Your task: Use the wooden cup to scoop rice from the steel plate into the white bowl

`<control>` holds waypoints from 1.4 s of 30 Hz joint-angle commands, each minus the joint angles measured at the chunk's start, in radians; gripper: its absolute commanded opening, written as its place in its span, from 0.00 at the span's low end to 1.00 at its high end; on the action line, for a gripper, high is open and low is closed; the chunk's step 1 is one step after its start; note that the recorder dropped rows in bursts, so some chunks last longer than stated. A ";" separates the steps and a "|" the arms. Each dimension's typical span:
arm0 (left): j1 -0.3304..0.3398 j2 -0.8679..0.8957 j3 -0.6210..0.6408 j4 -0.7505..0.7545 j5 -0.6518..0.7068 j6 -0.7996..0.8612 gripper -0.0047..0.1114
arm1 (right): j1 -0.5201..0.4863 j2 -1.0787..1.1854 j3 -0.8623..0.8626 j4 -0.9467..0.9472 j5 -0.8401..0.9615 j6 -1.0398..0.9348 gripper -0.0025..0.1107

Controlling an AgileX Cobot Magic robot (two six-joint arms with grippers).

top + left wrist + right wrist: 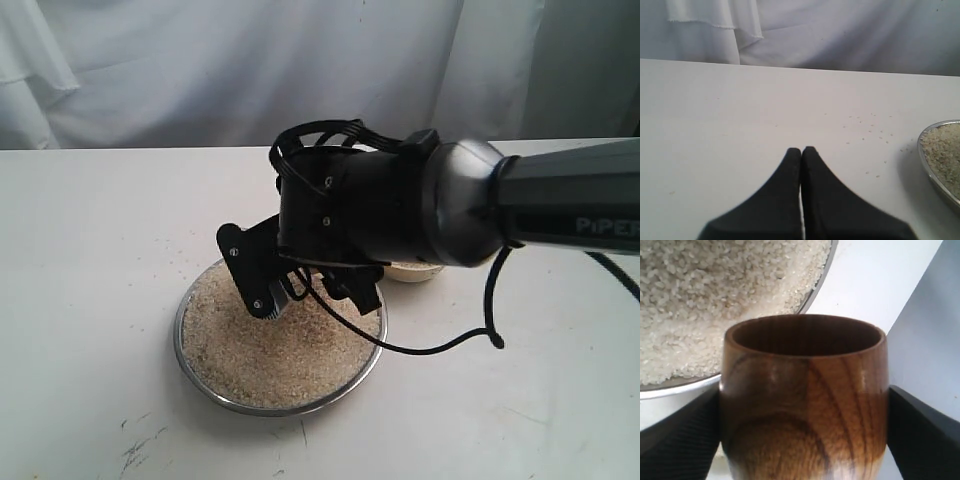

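Wooden cup [805,365]: reddish-brown wood with dark curved grain rings, a rounded rim and a dark interior; its contents cannot be told.
Cup position: clamped by its sides in the right gripper [803,407], at the rim of the steel plate [821,277]. Whether it is over the rim or just beside it cannot be told.
Right jaws: spread wide and grasping the cup, one black pad on each side.
Rice [715,300]: pale beige grains covering the plate up to its rim.
Right wrist view only: the cup and the grip on it. In the exterior view the gripper body hides the cup.
Exterior view only: the right arm [570,205] reaches across with its gripper low over the rice. The white bowl [412,271] sits just beyond the plate, mostly hidden by the arm.
Left wrist view only: the left gripper [801,152], jaws clenched tip to tip, above the bench [715,115] near the plate's edge. Loose grains [870,130] are scattered on the bench.
Writing: "PiPER" in pale letters on the right arm.
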 commanded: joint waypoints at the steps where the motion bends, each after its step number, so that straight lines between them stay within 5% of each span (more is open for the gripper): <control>1: -0.003 -0.004 0.005 0.001 -0.013 -0.001 0.04 | -0.004 0.024 -0.010 -0.082 0.013 -0.037 0.02; 13: -0.003 -0.004 0.005 0.001 -0.013 -0.001 0.04 | -0.047 0.093 -0.010 -0.295 0.032 -0.034 0.02; 42: -0.003 -0.004 0.005 0.001 -0.013 -0.001 0.04 | 0.021 0.194 -0.010 -0.293 -0.017 -0.038 0.02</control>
